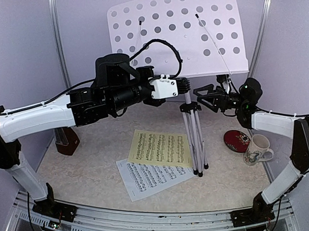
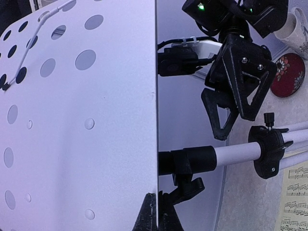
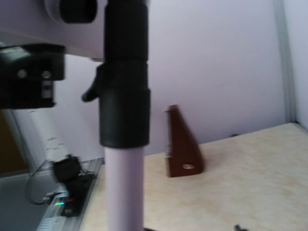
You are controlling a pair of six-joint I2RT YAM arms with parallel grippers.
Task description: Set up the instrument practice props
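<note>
At the middle of the worktop (image 1: 233, 184) stands one music stand (image 1: 177, 35), its white perforated desk tilted back on top of a single pale pole (image 3: 124, 183) and a tripod of thin legs. Two wire page holders lie across the face of the desk.

Two arms reach in to the stand. The left gripper (image 2: 157, 214) comes from the stand's left, and its jaws are pressed together on the thin lower edge of the desk, pinching it. The right gripper (image 1: 195, 97) comes from the stand's right at the height of the pole's upper part, just under the desk. Its jaws are spread and lie beside the pole without gripping it. In the right wrist view the pole and its black collar fill the middle of the picture.

Two sheets of music lie flat to the left of the stand's feet. One yellow sheet (image 1: 161, 148) lies just beside the legs. One white sheet (image 1: 152, 179) lies on the near side of it, turned at an angle, with its far edge tucked under the yellow one.

One brown pyramid-shaped metronome (image 3: 183, 149) stands upright well to the left of the stand, partly hidden by the left arm in the top view.

To the right of the stand are one red round dish (image 1: 237, 141) and one floral white mug (image 1: 257, 149), close together, with the mug nearer the front.
</note>
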